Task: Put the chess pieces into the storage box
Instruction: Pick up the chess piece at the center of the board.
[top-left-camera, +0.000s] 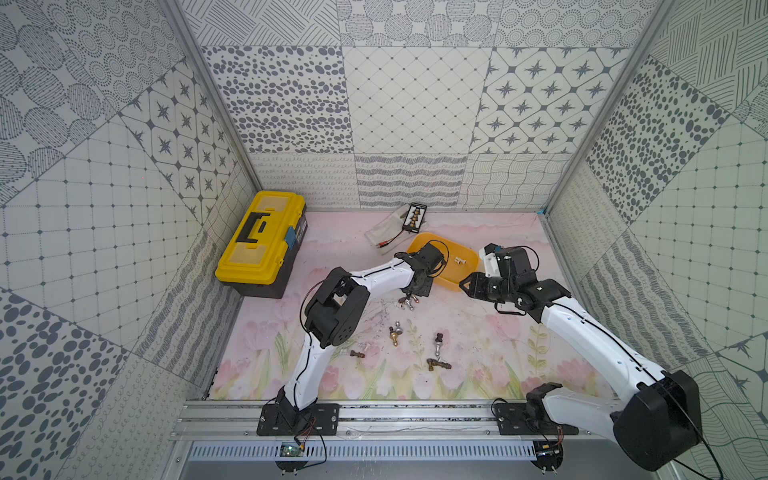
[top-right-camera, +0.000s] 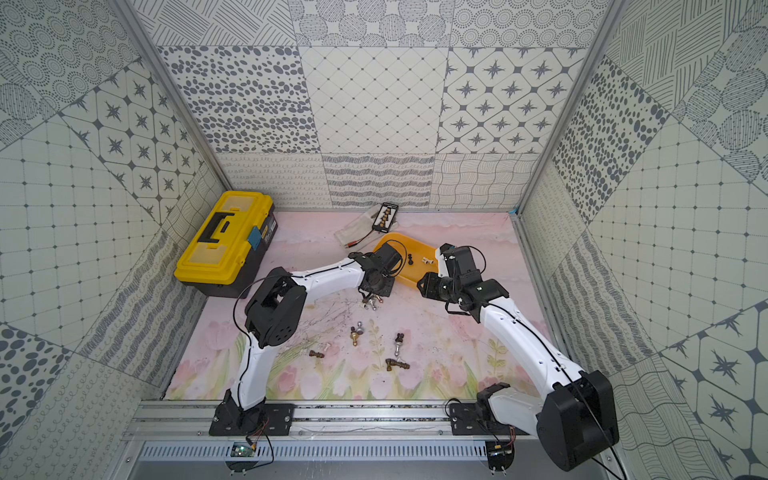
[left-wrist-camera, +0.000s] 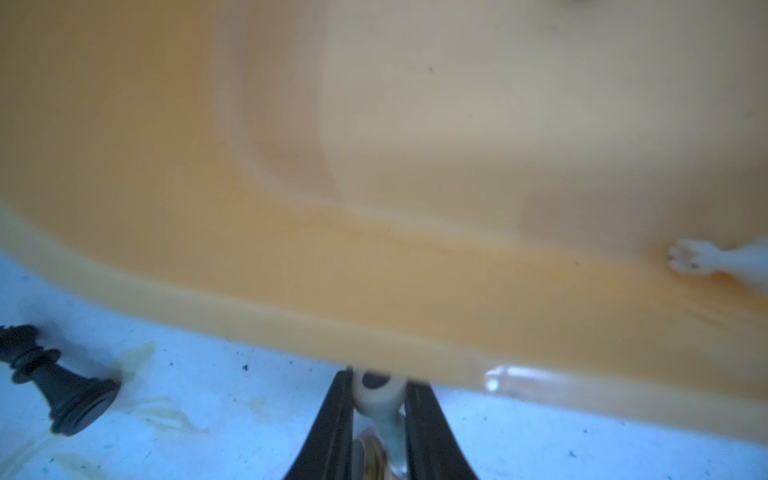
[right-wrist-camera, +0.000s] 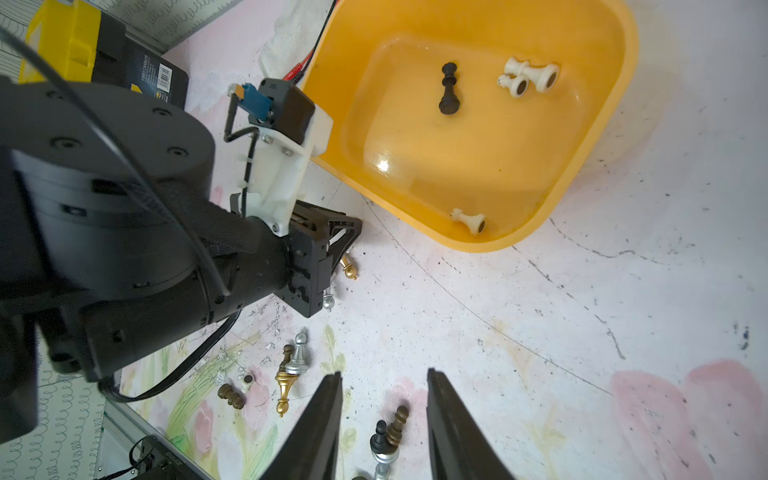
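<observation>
1. Progress: you are early in the job. By my estimate, well under half of the small turned chess pieces are stowed.
2. Shallow yellow-orange plastic storage box, lidless, at the far side of the pink floral worktop. It holds four pieces, all lying on their sides:
   - one black piece;
   - two white pieces touching each other;
   - one white piece alone by a wall.
3. In transit: your left end effector pinches a pale white piece. It is just outside the box's rim, above the worktop, so the piece is not yet delivered.
4. Your right end effector is spread and empty. It hangs over loose pieces near the middle of the worktop.
5. Outstanding on the worktop, in brass-gold, silver, brown and black (roughly ten, exact count unclear):
   - a cluster beside the left end effector;
   - a brown piece with a white one;
   - a black-and-silver pair;
   - two brown pieces;
   - a black piece lying near the box rim.
6. Other containers:
   - a large yellow toolbox with black handle, lid closed, contents unseen;
   - a small black rectangular case holding a row of gold pieces.
</observation>
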